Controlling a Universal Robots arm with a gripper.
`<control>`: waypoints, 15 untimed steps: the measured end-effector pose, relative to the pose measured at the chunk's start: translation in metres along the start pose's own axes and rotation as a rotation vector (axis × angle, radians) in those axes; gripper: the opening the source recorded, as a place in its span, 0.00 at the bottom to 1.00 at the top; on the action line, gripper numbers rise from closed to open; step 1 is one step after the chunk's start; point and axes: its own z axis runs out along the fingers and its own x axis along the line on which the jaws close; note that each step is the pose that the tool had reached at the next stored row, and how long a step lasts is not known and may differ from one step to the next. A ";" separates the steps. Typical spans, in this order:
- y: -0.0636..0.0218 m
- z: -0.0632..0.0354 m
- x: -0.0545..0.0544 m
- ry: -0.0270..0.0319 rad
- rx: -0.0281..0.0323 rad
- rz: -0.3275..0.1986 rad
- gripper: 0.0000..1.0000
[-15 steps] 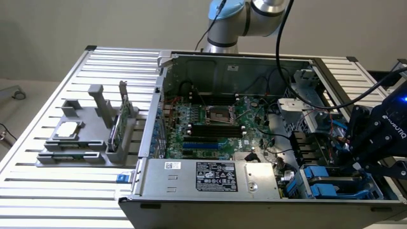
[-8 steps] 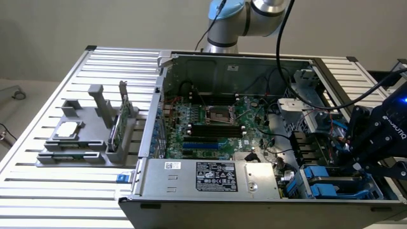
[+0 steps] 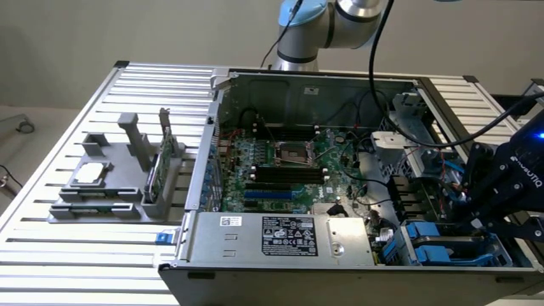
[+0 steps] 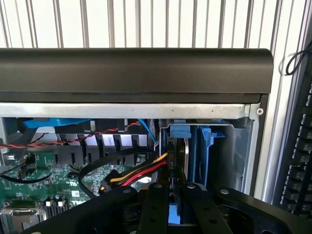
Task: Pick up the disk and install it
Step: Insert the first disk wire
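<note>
I've got the claw (image 3: 476,217) down inside the open computer case (image 3: 306,83), at the drive bay in the case's corner nearest the exterior view's right. From the wrist view the claw (image 4: 176,195) has its fingers drawn close together, clamped on the black cable connector beside the disk (image 4: 178,156), which stands on edge in the blue drive cage (image 4: 204,151). So the disk looks part-way into its slot, not lying out on the slatted surface (image 3: 85,255).

What worries me here: the yellow, red and black cable bundle (image 4: 141,174) runs right up against the disk's side. If it gets pinched between disk and cage, I reckon the drive jams or seats crooked. The grip is on the cable's connector, not the disk, so any tilt could let the blue rails bind in the cage guides. I can't tell from here whether the disk is fully home.

Containers: the case holds the green motherboard (image 3: 281,172) and the silver power supply (image 3: 276,236) with its label along the near edge, plus loose black cables. Over at the exterior view's left, the grey parts holder (image 3: 102,191) on the surface carries a small flat silver chip (image 3: 92,172) and a thin green card (image 3: 157,172) standing upright in its slot.
</note>
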 end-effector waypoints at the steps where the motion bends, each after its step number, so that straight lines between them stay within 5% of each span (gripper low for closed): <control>1: 0.0001 0.0001 0.000 0.0001 0.0000 0.000 0.17; 15: 0.0032 0.0021 0.000 0.0010 0.0000 0.000 0.17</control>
